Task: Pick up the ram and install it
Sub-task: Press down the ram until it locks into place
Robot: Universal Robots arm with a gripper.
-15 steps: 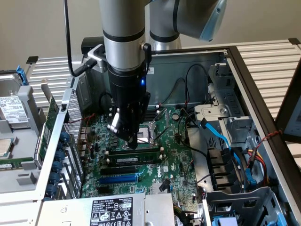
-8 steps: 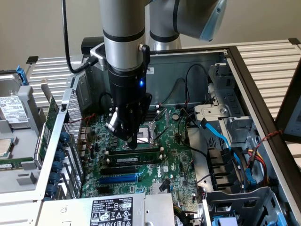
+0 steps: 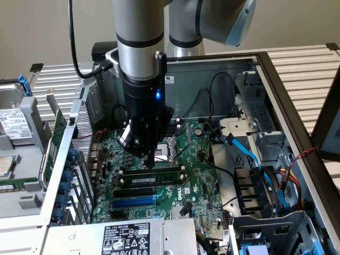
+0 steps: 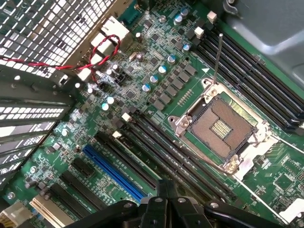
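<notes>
Exterior view first: the gripper is pinched shut with nothing between its fingers that I can see, tip pointing straight down at the black slots in the middle of the board. The ram is lying along one of those slots, edge-on. It's a long thin stick with a white label strip and dark chips, just beside the fingertips on the side nearer the camera. I can't tell if the tip is actually touching it or the slot next to it.

My read is that pick-up is done and this is the seating part, with the closed fingers used as a pusher. From here I can't say if the end latches have clicked. Seating calls for pressure straight down and even along the stick, not off to one side, or it'll go in crooked.

Wrist view: the closed gripper hangs right above the row of slots, between the blue slot and the open CPU socket. A pale edge runs along one slot and might be the stick, but honestly I can't make it out for sure.
</notes>
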